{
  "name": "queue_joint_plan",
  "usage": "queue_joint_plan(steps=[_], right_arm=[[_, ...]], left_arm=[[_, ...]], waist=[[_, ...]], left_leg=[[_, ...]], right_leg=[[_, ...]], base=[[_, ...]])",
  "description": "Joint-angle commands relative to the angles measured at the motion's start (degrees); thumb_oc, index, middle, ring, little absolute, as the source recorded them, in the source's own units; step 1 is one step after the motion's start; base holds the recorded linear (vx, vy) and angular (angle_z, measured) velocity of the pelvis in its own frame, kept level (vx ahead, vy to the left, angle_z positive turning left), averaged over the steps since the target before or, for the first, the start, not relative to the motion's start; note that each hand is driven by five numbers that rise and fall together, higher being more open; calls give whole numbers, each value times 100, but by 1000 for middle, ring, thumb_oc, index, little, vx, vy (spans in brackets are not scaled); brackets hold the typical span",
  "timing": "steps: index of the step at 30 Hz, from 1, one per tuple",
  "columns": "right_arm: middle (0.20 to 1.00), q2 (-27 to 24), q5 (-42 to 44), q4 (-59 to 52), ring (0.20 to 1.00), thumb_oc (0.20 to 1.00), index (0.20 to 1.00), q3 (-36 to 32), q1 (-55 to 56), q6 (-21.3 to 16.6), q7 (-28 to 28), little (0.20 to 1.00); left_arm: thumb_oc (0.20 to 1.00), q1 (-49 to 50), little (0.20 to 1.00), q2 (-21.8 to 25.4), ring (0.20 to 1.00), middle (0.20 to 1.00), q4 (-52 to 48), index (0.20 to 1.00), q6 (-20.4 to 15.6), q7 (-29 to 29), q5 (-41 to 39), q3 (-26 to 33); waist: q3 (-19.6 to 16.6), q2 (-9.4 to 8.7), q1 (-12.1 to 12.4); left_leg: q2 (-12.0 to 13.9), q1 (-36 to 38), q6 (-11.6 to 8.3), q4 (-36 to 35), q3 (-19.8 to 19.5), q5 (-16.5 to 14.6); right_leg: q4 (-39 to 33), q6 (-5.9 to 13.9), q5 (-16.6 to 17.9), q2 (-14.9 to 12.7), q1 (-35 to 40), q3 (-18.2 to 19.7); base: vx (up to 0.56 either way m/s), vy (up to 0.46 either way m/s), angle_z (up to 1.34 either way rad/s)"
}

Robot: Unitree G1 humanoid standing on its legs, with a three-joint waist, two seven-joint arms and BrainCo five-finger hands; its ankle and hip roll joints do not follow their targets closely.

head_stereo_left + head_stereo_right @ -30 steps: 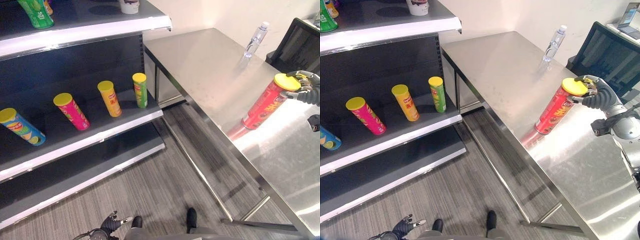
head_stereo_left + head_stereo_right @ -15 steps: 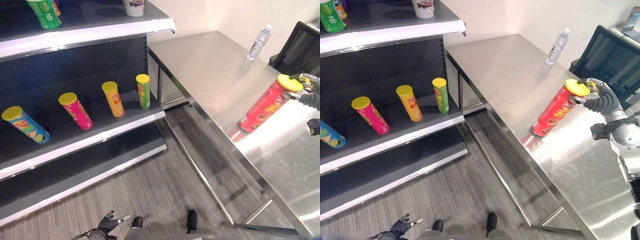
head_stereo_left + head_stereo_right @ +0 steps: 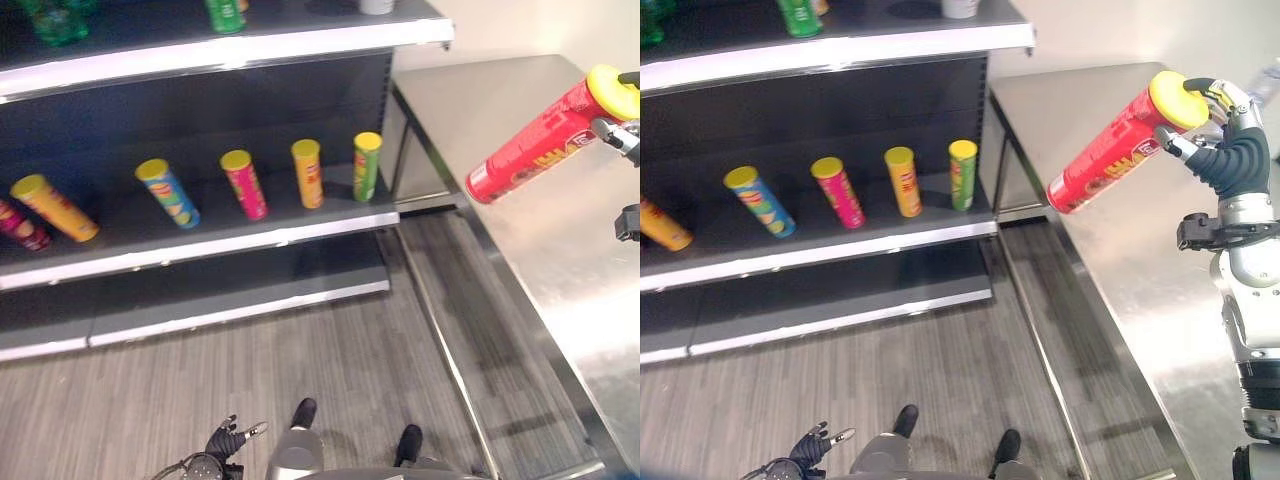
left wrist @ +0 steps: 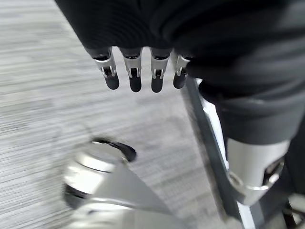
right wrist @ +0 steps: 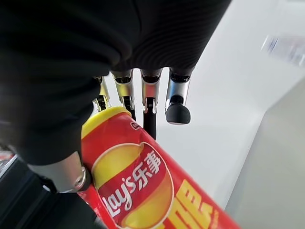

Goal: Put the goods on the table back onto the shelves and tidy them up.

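My right hand point(image 3: 1230, 140) is shut on the yellow-lidded end of a red chip can point(image 3: 1110, 158), gripping it near the lid point(image 5: 102, 121). The can hangs tilted in the air above the steel table point(image 3: 1110, 250), its base pointing toward the shelves. On the middle shelf point(image 3: 200, 245) several chip cans stand in a row: green point(image 3: 367, 166), yellow point(image 3: 307, 172), pink point(image 3: 244, 183) and blue point(image 3: 167, 191), with an orange one point(image 3: 50, 206) farther left. My left hand point(image 3: 225, 445) hangs low over the floor with its fingers point(image 4: 135, 76) straight.
The top shelf point(image 3: 230, 45) carries green bottles and a white cup at its edge. A lower shelf point(image 3: 230, 305) sits near the grey wood-pattern floor. The table's edge and legs point(image 3: 1040, 340) run beside the shelf unit's right end.
The red can has been lifted off the table and now hangs in the air in my right hand. The camera has swung left, bringing more of the shelves into sight.
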Motion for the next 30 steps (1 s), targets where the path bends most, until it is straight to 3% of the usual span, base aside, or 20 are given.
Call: queue_joint_plan(steps=[1, 3, 7, 10, 11, 12, 16, 17, 18, 21, 22, 23, 26, 30], right_arm=[[200, -97, 25, -461, 200, 200, 200, -431, -332, -435, -166, 200], [200, -195, 101, -409, 200, 200, 200, -319, -414, -431, -81, 200], [200, -238, 115, -440, 200, 200, 200, -326, -352, -396, -18, 200], [200, -235, 57, -442, 200, 200, 200, -474, -240, -390, -62, 200], [200, -161, -52, -448, 200, 200, 200, -568, -157, -349, -136, 200], [200, -155, -57, -455, 200, 200, 200, -576, -148, -346, -140, 200], [200, 21, -354, -596, 200, 200, 200, -645, -67, -279, -276, 200], [200, 28, -358, -600, 200, 200, 200, -644, -72, -276, -277, 200], [200, 84, -342, -612, 200, 200, 200, -602, -101, -302, -288, 200], [200, 76, -337, -621, 200, 200, 200, -506, -192, -311, -260, 200], [200, 44, -270, -641, 200, 200, 200, -448, -211, -317, -195, 200], [200, 41, -268, -638, 200, 200, 200, -450, -214, -318, -193, 200], [200, -5, -231, -640, 200, 200, 200, -451, -125, -346, -141, 200], [200, 0, -130, -696, 200, 200, 200, -449, -164, -391, -100, 200]], left_arm=[[1000, -245, 1000, 370, 1000, 1000, 2, 1000, -123, 116, -134, 5], [1000, -212, 1000, 368, 1000, 1000, 23, 1000, -165, 183, -124, 40], [1000, -146, 1000, 338, 1000, 1000, -17, 1000, -187, 205, -95, 18], [1000, -225, 1000, 320, 1000, 1000, -13, 1000, -194, 184, -12, -55], [1000, -271, 1000, 360, 1000, 1000, -43, 1000, -197, 177, 86, -108], [1000, -274, 1000, 364, 1000, 1000, -42, 1000, -197, 177, 88, -109], [1000, -338, 1000, 539, 1000, 1000, 8, 1000, -181, 212, 153, 33], [1000, -341, 1000, 543, 1000, 1000, 9, 1000, -181, 211, 153, 38], [1000, -377, 1000, 634, 1000, 1000, -2, 1000, -181, 225, 114, 106], [1000, -347, 1000, 711, 1000, 1000, -17, 1000, -168, 190, 116, 136], [1000, -302, 1000, 744, 1000, 1000, -32, 1000, -152, 164, 120, 123], [1000, -305, 1000, 744, 1000, 1000, -34, 1000, -151, 164, 120, 123], [1000, -220, 1000, 698, 1000, 1000, -109, 1000, -133, 69, 92, 56], [1000, -170, 1000, 626, 1000, 1000, -142, 1000, -144, 3, 28, 37]], waist=[[-139, -510, -79], [-197, -476, -182], [-358, -297, -349], [-423, -220, -413], [-420, -234, -459], [-427, -251, -447], [-376, -380, -493], [-373, -389, -485], [-297, -390, -500], [-289, -393, -431], [-327, -384, -353], [-331, -386, -355], [-373, -514, -254], [-353, -630, -237]], left_leg=[[156, 49, -113, 161, 470, -28], [496, 324, -236, 214, 258, -130], [668, 674, -348, -35, 136, -232], [531, 766, -245, -262, 328, -363], [320, 830, -120, -425, 386, -478], [299, 825, -107, -430, 399, -471], [-205, 844, 216, -459, 646, -636], [-212, 838, 219, -446, 658, -642], [-299, 739, 311, -348, 645, -610], [-386, 620, 403, -290, 689, -562], [-468, 553, 475, -275, 667, -526], [-473, 532, 477, -273, 664, -505], [-692, 403, 574, -195, 586, -442], [-822, 408, 539, -113, 465, -445]], right_leg=[[195, 146, -829, 42, 388, -25], [241, 253, -715, -136, 281, 24], [265, 363, -623, -205, 199, 121], [298, 517, -388, -465, 57, 110], [290, 648, -134, -694, -134, 174], [287, 660, -121, -715, -148, 188], [348, 806, 156, -1077, -444, 517], [374, 807, 146, -1085, -466, 537], [622, 727, -2, -920, -548, 924], [948, 585, -307, -691, -497, 1124], [1202, 466, -694, -375, -324, 1154], [1204, 464, -678, -380, -344, 1154], [1332, 280, -1170, 304, -97, 1465], [867, 159, -1147, 484, 144, 1642]], base=[[-69, 201, 43], [-83, 271, 17], [-40, 317, 4], [-99, 406, -2], [-79, 247, -11], [-120, 375, -11], [-91, 302, -10], [-157, 273, -24], [-95, 116, -16], [-129, 146, -17], [-45, 50, -15], [-56, 69, -10], [-33, 17, 3], [27, -65, 22]])
